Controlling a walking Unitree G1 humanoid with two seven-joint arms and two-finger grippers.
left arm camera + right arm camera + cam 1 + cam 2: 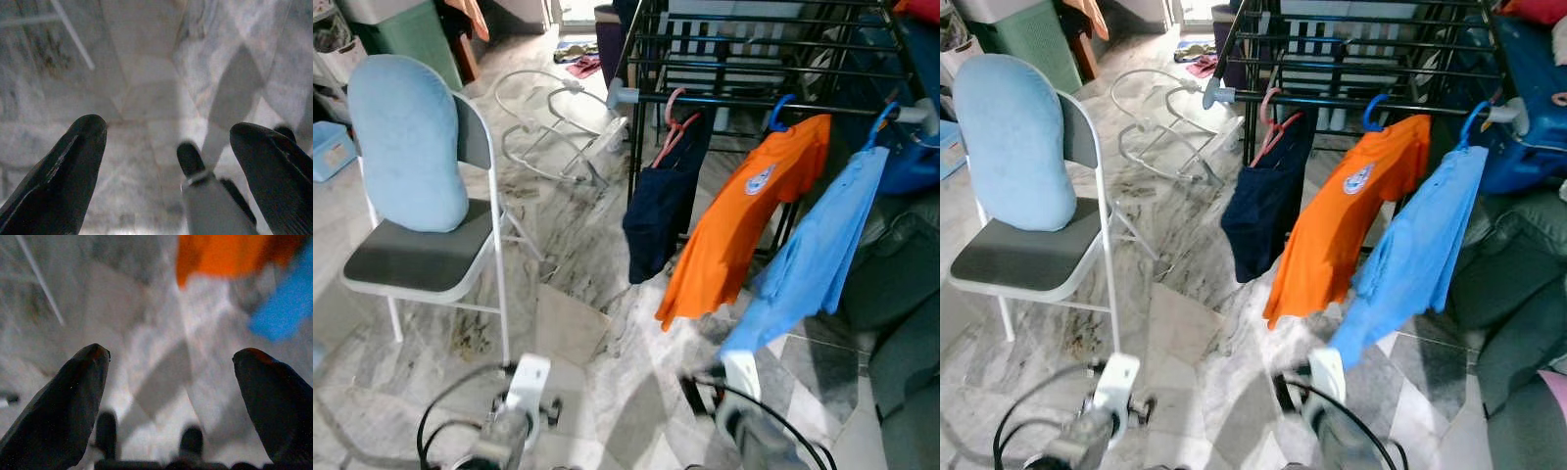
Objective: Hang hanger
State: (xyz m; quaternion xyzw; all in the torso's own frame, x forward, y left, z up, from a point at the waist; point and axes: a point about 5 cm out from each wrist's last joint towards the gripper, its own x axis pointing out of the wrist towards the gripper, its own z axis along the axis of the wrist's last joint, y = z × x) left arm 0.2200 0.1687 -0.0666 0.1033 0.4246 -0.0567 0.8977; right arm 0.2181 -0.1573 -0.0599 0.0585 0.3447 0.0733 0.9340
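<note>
1. Left eye view: a black rack (754, 59) stands at the far right, with three garments on hangers along its front rail (744, 99).
2. A pink hanger (674, 122) carries a navy garment (663, 206); beside it a blue hanger (779, 111) carries an orange shirt (739, 220); at the right end another blue hanger (881, 122) carries a light blue shirt (808, 259).
3. Both arms are low at the near edge — the left gripper (171, 161) and the right gripper (168, 396) point down at the marble floor (578, 255), well below and short of the rail and its hangers.
4. Left wrist view: the fingers (63, 171) are spread wide with nothing between them — only floor beyond, plus part of the robot's stand.
5. Right wrist view: the fingers (63, 406) are likewise parted and empty, with the orange and blue hems blurred further off.
6. To the left stands a folding chair (421, 264) with a pale blue cushion (406, 142) leaning on its back.
</note>
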